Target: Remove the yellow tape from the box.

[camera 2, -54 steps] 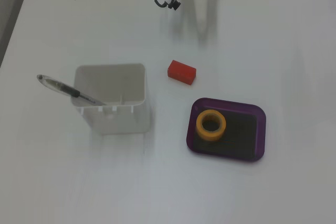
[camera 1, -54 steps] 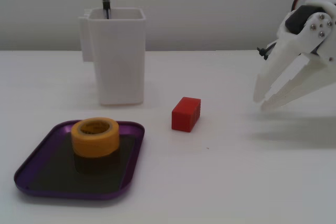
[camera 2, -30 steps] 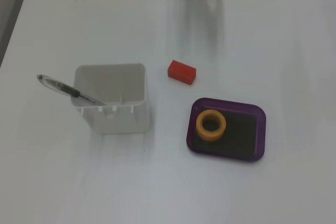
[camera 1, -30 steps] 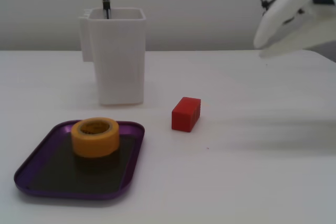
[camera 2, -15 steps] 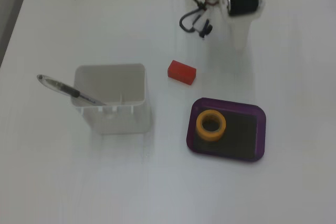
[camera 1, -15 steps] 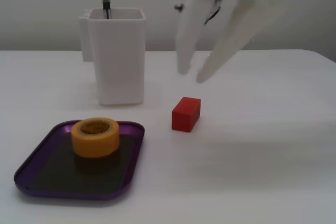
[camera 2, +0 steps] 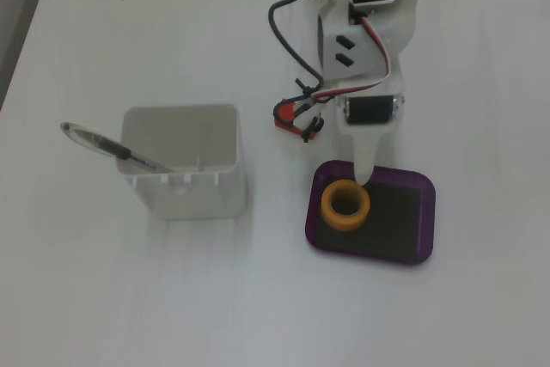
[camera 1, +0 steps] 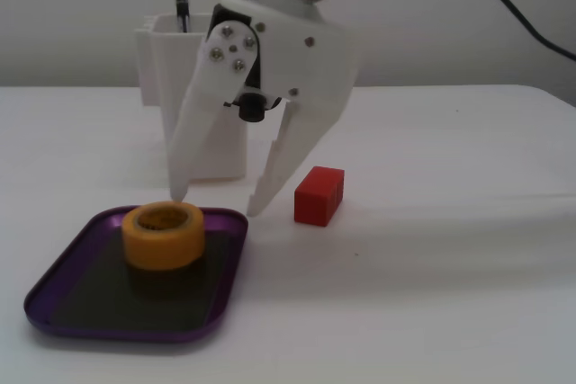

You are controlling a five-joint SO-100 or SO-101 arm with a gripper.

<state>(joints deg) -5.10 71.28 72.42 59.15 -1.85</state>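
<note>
The yellow tape point(camera 1: 163, 242) stands flat in the far part of the purple box point(camera 1: 90, 301), a shallow tray with a dark floor. My gripper point(camera 1: 216, 204) hangs open just behind the roll, one fingertip over its back rim, the other beside the tray's far right corner. Nothing is between the fingers. From above, the tape point(camera 2: 327, 204) sits in the left half of the box point(camera 2: 428, 217), and the gripper point(camera 2: 362, 176) points down at the tray's top edge, right beside the roll. I cannot tell whether it touches the roll.
A small red block point(camera 1: 319, 195) lies right of the tray; from above the red block point(camera 2: 284, 113) is mostly covered by the arm's cables. A tall white container point(camera 2: 182, 161) holding a pen point(camera 2: 107, 146) stands behind the tray, partly hidden by the arm.
The arm has swung from the far right of the table across to the tray and risen a little. Its open fingers now hang at the roll's back. Tape, tray and block have not moved.
</note>
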